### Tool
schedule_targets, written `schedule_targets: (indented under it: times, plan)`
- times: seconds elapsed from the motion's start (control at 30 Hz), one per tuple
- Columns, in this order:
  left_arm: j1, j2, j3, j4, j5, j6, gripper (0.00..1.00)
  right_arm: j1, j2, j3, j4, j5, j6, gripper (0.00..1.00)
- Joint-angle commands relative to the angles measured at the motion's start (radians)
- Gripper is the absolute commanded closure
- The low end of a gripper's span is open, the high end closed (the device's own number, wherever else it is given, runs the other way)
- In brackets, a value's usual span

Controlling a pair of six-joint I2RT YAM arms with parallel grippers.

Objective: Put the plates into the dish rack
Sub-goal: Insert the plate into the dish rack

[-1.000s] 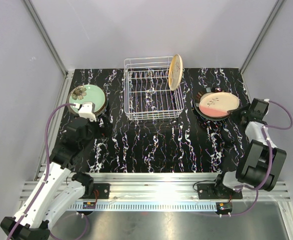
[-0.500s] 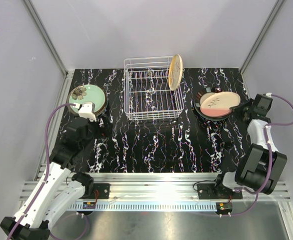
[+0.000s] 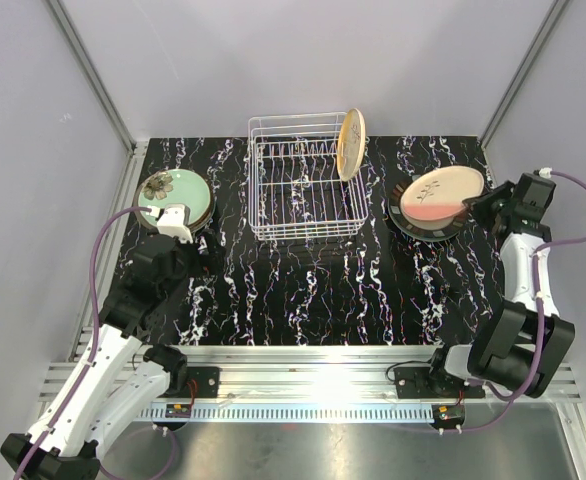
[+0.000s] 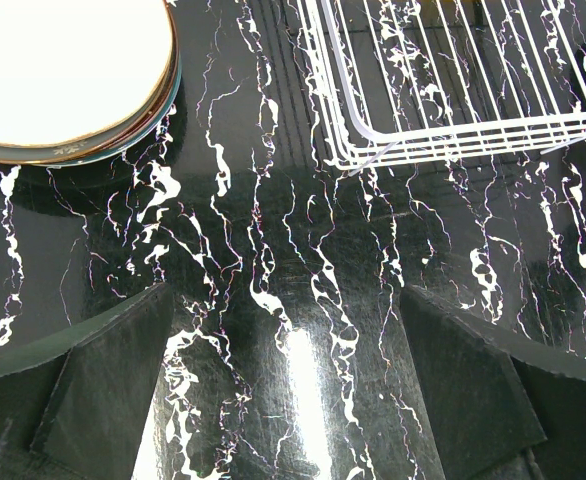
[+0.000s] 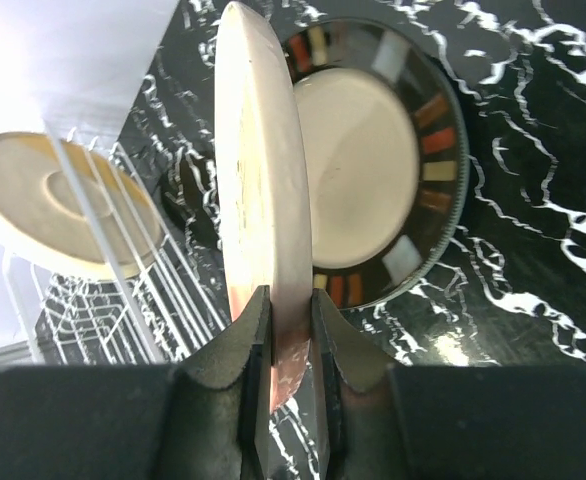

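Right wrist: peach plate (image 5: 263,180) in right gripper (image 5: 289,308) over dark-rimmed plate (image 5: 373,170), rack (image 5: 163,300) beyond

A glossy black tabletop (image 3: 303,280) veined with white marbling lies beneath the left tool (image 4: 288,390) and runs on under the right tool (image 5: 291,372). Pale grey panel walls (image 3: 273,60) rise beyond both tools and to their outer sides, edged by slanting aluminium posts (image 3: 94,75). Behind the tools, a ribbed aluminium rail (image 3: 273,365) borders a brushed steel sheet (image 3: 313,445).
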State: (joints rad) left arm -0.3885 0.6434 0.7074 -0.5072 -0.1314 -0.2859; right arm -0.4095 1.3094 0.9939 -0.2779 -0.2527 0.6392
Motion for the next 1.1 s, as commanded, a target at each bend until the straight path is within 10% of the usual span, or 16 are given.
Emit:
schedule_targets:
  times: [0.0,1.07]
  plan:
    - [-0.001,-0.005,0.046,0.03,0.012,0.002,0.01,0.03,-0.067,0.11,0.086,-0.098,0.017,1.0]
    - [0.0,-0.004,0.046,0.029,0.012,0.002,0.01,0.435,0.099,0.503,-0.093,0.012,-0.171,1.0]
